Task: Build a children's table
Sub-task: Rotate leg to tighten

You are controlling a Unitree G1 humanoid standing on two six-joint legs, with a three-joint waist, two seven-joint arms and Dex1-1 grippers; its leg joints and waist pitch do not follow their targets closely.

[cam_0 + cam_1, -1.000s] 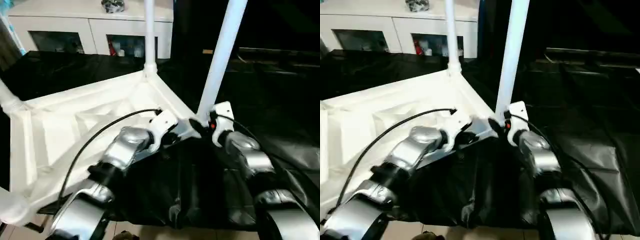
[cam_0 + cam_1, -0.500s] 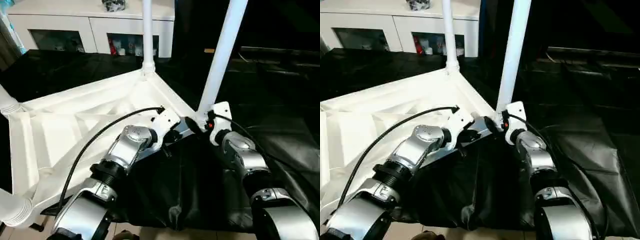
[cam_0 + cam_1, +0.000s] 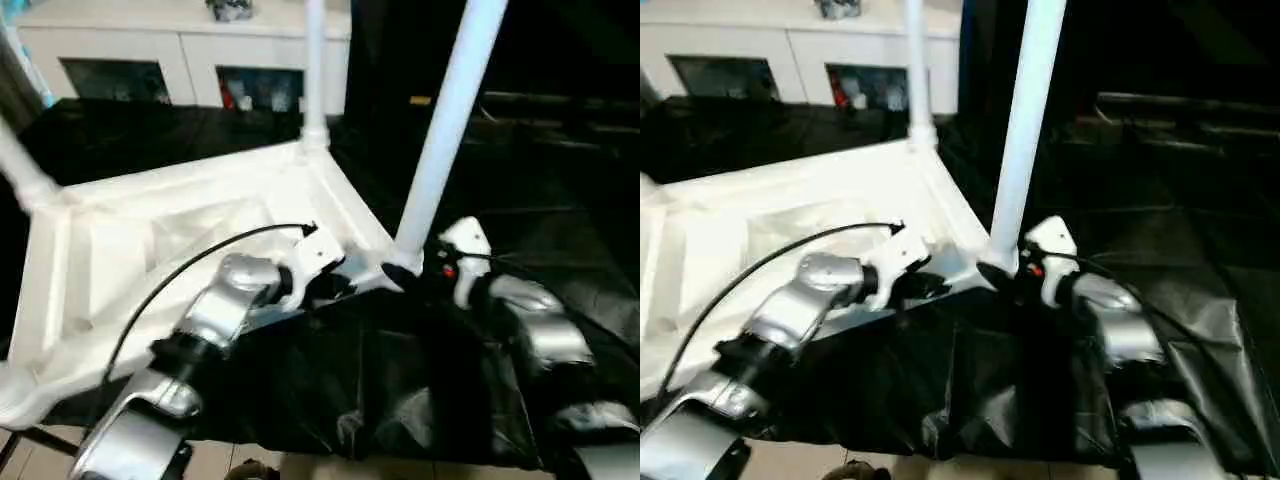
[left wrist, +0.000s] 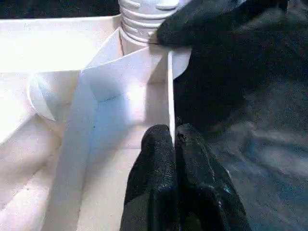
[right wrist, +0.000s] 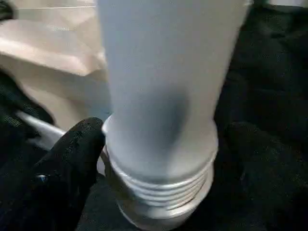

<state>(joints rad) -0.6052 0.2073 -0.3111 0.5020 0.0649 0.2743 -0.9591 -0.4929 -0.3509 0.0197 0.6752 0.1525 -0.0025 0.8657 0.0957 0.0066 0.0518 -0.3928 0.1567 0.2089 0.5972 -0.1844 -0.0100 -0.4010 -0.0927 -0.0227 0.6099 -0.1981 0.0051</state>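
Observation:
The white table top (image 3: 180,230) lies upside down on a black cover, with its legs pointing up. One leg (image 3: 450,120) stands in the near right corner socket, and its ribbed base (image 5: 159,178) is seated there. My right gripper (image 3: 405,272) is shut on that leg's base, with a black finger (image 5: 67,168) against the ribbed collar. My left gripper (image 3: 345,285) is shut on the top's raised rim (image 4: 170,91) just beside that corner. A second leg (image 3: 314,70) rises at the far corner and a third (image 3: 20,165) at the left.
A white cabinet with glass doors (image 3: 150,60) stands behind the work. The black cover (image 3: 400,380) drapes over the front edge, with bare floor (image 3: 300,468) below it. To the right lies a dark surface (image 3: 560,200).
The table top has shifted and turned, while the camera barely moved. Both grippers keep their holds at the near right corner. The right wrist sits slightly further out from the leg's base.

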